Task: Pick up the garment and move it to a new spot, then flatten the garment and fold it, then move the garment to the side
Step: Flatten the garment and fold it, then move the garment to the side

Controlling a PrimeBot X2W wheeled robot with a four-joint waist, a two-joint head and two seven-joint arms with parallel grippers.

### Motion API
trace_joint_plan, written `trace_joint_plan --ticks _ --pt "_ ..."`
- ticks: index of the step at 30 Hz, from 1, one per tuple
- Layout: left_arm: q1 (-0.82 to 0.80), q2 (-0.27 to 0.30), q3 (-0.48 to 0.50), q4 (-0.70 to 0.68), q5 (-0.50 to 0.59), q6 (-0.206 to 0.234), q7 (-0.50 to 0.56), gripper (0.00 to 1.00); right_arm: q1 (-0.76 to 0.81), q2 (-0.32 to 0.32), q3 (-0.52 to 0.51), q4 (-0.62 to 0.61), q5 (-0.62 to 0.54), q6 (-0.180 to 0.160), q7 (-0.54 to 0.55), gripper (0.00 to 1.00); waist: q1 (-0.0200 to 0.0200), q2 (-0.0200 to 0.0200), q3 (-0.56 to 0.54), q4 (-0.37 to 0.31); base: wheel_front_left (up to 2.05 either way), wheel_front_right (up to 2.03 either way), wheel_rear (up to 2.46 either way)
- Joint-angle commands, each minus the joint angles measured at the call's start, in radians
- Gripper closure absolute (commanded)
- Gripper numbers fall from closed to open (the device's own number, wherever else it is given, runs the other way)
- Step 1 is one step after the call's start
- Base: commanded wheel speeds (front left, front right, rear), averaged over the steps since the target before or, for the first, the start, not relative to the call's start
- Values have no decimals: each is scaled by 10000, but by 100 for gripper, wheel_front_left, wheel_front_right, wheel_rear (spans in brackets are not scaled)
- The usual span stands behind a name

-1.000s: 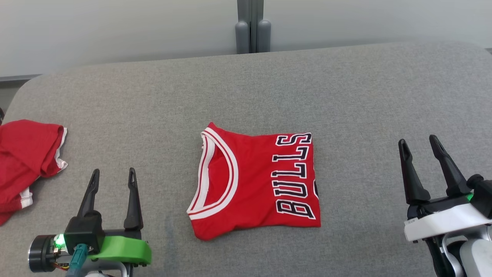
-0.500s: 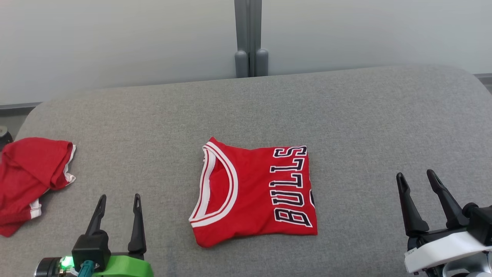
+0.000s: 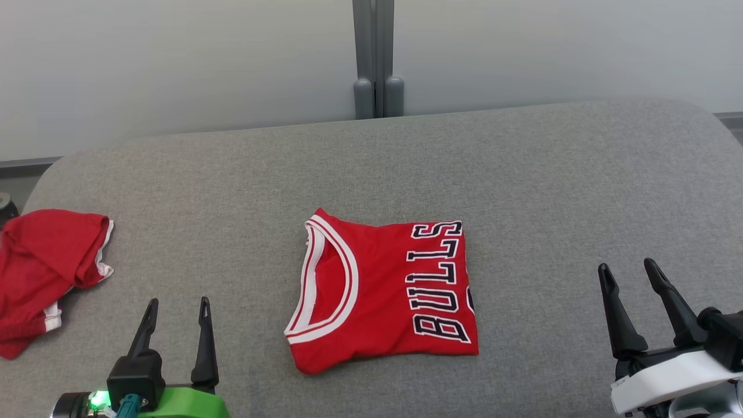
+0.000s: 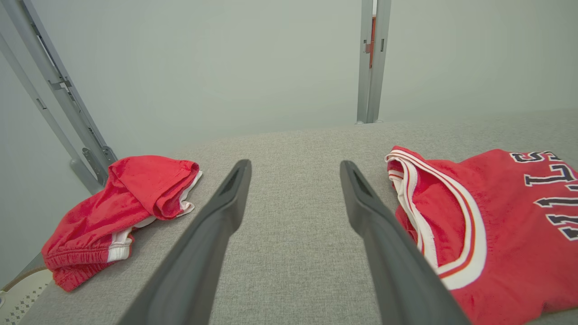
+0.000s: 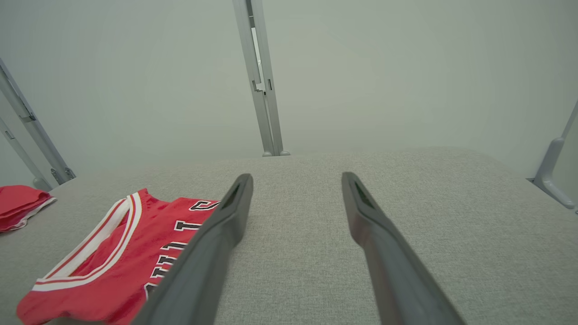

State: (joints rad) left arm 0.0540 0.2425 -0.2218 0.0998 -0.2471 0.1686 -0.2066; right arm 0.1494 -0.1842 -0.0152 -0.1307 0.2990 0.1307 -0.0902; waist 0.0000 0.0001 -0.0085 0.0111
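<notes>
Crumpled red shorts (image 3: pixel 46 273) are lying out to the left of the left gripper (image 3: pixel 178 302), whose fingers are standing apart, empty. The folded red jersey (image 3: pixel 383 290) is resting between both grippers, touching neither. The right gripper (image 3: pixel 627 265) is hovering with fingers spread, empty.

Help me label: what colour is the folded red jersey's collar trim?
Collar trim: white with a red stripe; left wrist view.

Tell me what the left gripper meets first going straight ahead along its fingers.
Probably just bare grey cushion: the left gripper points between the crumpled red garment and the folded jersey, missing both. Whether it skims or touches it is unclear.
</notes>
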Motion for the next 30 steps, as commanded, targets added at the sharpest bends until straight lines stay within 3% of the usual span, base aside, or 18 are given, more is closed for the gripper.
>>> trace_joint_plan --ticks 1,9,17,24,30 --pt "38 89 21 24 -68 29 -24 0 59 6 -26 -47 -54 -2 4 0 0 -1 8 2 0 0 0" --pt "-142 69 -52 43 -126 28 -72 0 15 -55 -118 -65 -76 -2 58 0 0 -1 89 112 0 0 0" --pt "-1084 -39 -207 -97 44 -132 -305 0 -588 -391 -36 190 33 -2 184 0 0 -1 1233 646 0 0 0" --pt "-2106 -390 -451 82 218 -332 -518 0 -1766 -715 980 1626 340 -2 69 0 0 -1 2538 1405 0 0 0" --pt "-2527 -625 -429 310 270 -417 -597 0 -2837 -670 2372 3362 861 -4 -255 0 0 -1 2967 1760 0 0 0"
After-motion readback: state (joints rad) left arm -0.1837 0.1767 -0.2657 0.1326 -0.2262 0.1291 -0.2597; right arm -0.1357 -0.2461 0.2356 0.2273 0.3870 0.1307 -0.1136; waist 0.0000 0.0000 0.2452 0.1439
